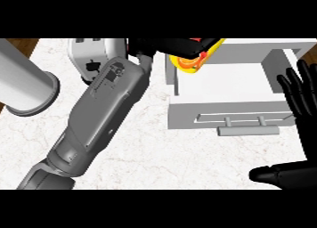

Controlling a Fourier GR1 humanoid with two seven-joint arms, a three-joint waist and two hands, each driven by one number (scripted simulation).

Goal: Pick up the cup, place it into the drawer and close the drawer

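Note:
A yellow cup [193, 62] with an orange inside and a red part lies tilted over the far left corner of the open white drawer [253, 104]. My left hand [169, 45] reaches in from the lower left and is curled round the cup, hiding most of it. The drawer's inside shows white and holds nothing else that I can see. Its bar handle [248, 130] faces me at the front. At the right edge my right hand [307, 104] is open with fingers up, just beside the drawer's right wall, its thumb low near the corner.
A big pale cylinder [22, 84] lies across the left edge of the marble counter [154, 151]. A white boxy object [92, 51] sits at the back behind my left forearm [102, 111]. A wooden floor strip shows at the far left.

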